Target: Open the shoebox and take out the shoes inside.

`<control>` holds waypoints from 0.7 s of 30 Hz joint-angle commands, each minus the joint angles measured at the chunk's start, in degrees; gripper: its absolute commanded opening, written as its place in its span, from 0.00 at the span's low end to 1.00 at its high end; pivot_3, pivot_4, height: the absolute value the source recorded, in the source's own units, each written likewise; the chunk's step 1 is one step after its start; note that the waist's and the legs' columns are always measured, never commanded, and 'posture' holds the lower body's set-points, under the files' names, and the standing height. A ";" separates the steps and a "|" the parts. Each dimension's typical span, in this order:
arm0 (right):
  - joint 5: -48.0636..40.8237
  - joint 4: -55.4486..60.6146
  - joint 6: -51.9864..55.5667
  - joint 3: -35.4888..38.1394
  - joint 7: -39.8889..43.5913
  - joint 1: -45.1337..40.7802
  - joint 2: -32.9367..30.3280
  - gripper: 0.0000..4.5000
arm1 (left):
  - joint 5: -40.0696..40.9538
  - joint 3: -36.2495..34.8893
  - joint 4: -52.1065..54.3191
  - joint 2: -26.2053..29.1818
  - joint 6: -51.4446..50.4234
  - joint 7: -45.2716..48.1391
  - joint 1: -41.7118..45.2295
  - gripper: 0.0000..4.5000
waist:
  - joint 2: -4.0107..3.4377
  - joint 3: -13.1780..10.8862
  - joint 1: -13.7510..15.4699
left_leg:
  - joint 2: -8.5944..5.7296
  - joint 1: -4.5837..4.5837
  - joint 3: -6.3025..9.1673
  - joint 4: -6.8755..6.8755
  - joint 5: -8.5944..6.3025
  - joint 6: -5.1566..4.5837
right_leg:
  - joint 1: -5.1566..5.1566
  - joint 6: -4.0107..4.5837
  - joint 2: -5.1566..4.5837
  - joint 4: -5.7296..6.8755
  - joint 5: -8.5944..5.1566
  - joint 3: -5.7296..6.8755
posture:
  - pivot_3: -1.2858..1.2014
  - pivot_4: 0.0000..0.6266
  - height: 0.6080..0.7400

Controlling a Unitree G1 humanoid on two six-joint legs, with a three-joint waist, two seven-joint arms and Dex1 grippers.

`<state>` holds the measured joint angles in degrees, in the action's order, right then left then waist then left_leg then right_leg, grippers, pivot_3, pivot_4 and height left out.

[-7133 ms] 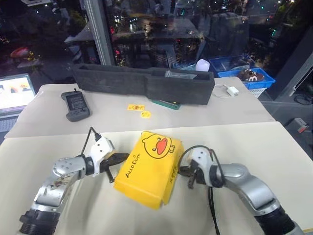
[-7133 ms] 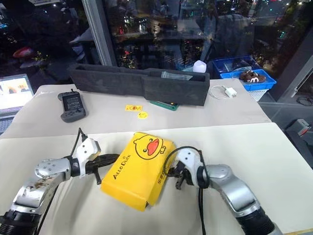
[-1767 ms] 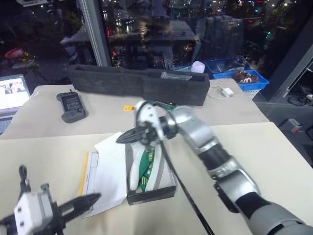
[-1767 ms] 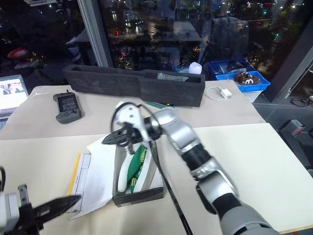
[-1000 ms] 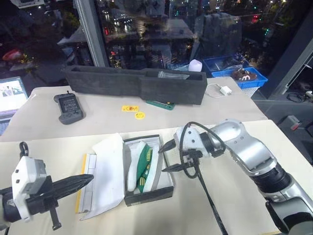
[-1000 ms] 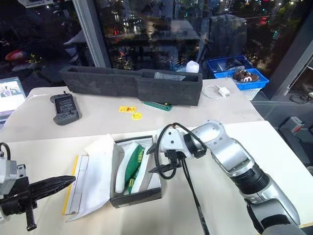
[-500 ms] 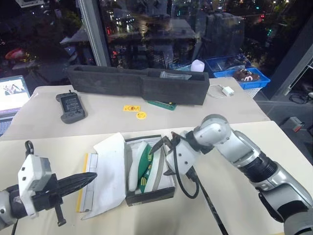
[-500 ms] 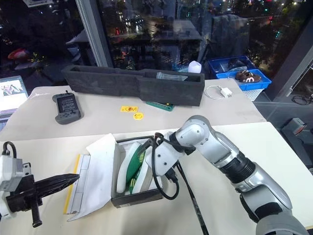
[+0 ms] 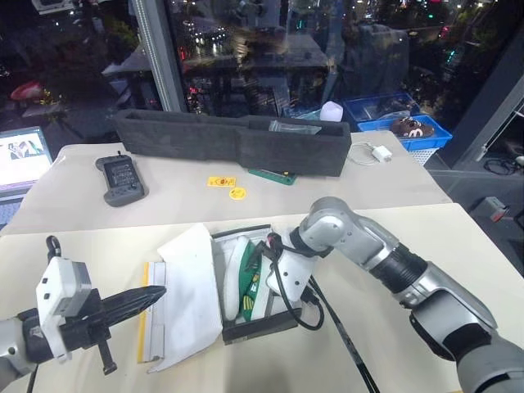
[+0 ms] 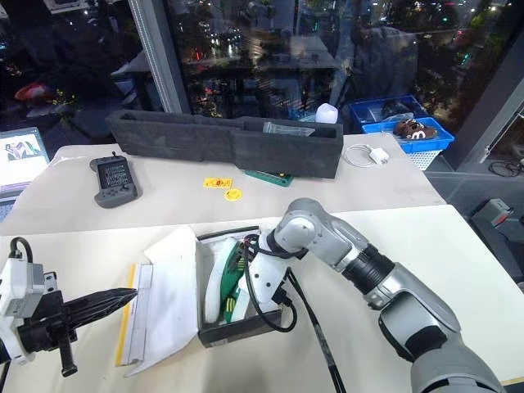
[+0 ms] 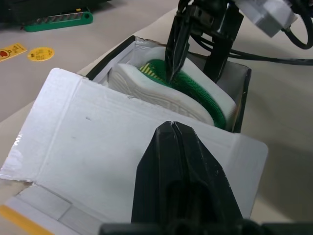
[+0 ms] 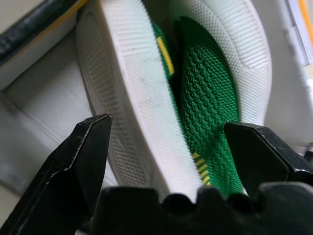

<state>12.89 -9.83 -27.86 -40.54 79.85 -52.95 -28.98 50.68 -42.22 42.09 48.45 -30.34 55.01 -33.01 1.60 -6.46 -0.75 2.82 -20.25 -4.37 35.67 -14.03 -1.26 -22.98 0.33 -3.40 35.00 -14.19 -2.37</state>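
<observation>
The small black-sided cardboard shoebox lies open on the pale counter, its white-lined yellow lid folded flat to one side. Inside, the pair of flat green sandals with white soles stands on edge, upper against upper. A second ago the right jaws hovered over the box; now they have dipped in, tips pointing down. They stand wide, one finger outside a white sole, the other past the green mesh, so one sandal sits between them, not yet pinched. The left jaws are pressed together, empty, poised above the lid, as before. Opening looks done; closing on the sandal and lifting it out appears to be next.
</observation>
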 commanded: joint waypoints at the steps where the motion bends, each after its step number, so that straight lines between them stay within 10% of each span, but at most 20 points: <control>1: 1.73 -1.40 -2.12 -1.01 1.42 -0.41 -0.55 0.96 | -0.37 -0.42 1.41 -0.40 0.01 -0.54 0.26 0.00 | 0.00 0.00 0.00 | 0.00 0.01 0.04 0.00 0.00 0.00 | 0.01 0.00 -0.01 0.00 0.00 -0.01 | 0.52 0.24 1.00; 13: 1.59 -0.38 -0.53 -0.14 1.74 -0.27 -0.07 0.15 | -1.54 0.48 1.59 -1.19 0.38 -0.80 0.82 0.00 | 0.00 0.00 -0.11 | 0.05 0.03 0.16 -0.01 -0.01 0.01 | -0.04 0.00 0.05 0.07 0.01 0.02 | 0.52 0.24 1.00; 21: -0.40 3.53 1.79 3.41 1.17 -3.30 -0.29 0.15 | -2.37 1.46 0.92 -1.17 0.51 -0.71 2.11 0.00 | 0.00 -0.03 -0.11 | 0.04 0.00 0.17 -0.05 -0.01 0.02 | -0.04 0.00 0.02 0.03 0.01 0.01 | 0.52 0.24 1.00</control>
<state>14.51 -9.94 -27.12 -41.58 81.55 -53.34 -28.93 48.88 -40.84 42.85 47.25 -30.33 54.44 -31.43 1.60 -6.49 -0.87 2.85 -20.28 -4.21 35.62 -14.04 -1.24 -23.03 0.33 -3.39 35.03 -14.18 -2.37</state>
